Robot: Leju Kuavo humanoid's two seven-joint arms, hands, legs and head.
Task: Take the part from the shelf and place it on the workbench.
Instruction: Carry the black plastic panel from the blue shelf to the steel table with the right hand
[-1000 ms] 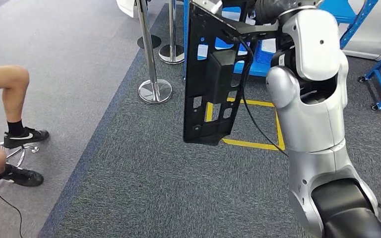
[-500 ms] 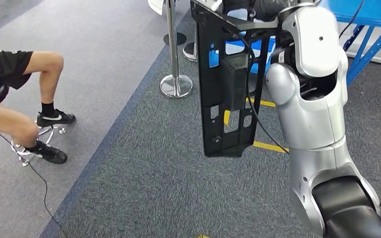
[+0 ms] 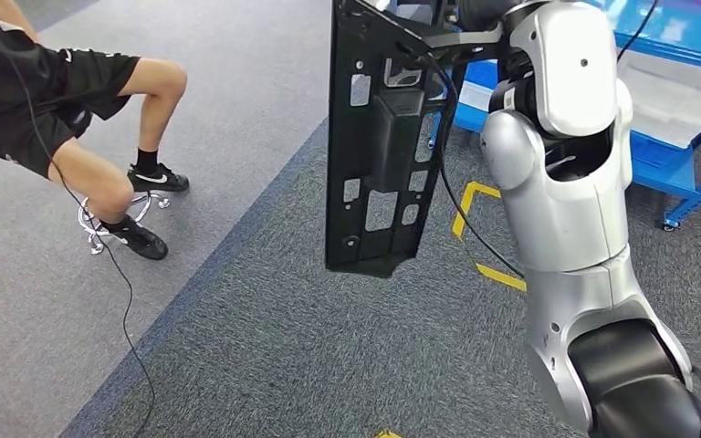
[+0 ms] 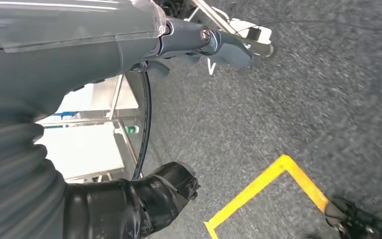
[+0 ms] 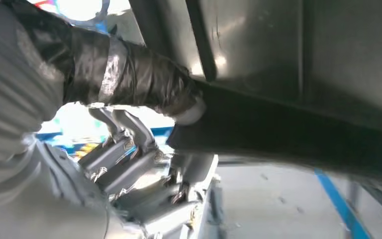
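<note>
The part [image 3: 374, 146] is a long black plastic panel with cut-outs and a boxy bulge. In the head view it hangs upright above the carpet, left of my silver right arm [image 3: 566, 146], which is raised and bent. My right hand [image 5: 129, 144] grips the part's [image 5: 298, 89] upper edge: in the right wrist view the tape-wrapped thumb [image 5: 144, 84] presses on the dark panel with the fingers under it. In the left wrist view my left hand [image 4: 144, 50] holds nothing, its fingers [image 4: 219, 42] stretched out above the grey carpet.
A person [image 3: 64, 100] in black shorts sits on a stool [image 3: 109, 219] at the left, with a cable [image 3: 132, 301] trailing over the floor. A blue shelf frame [image 3: 675, 155] stands at the right. Yellow floor tape [image 3: 475, 228] marks the carpet behind the part.
The whole picture has shifted as I turn. The chrome posts are now mostly hidden behind the part and the person has come further in. The part stays in my right hand.
</note>
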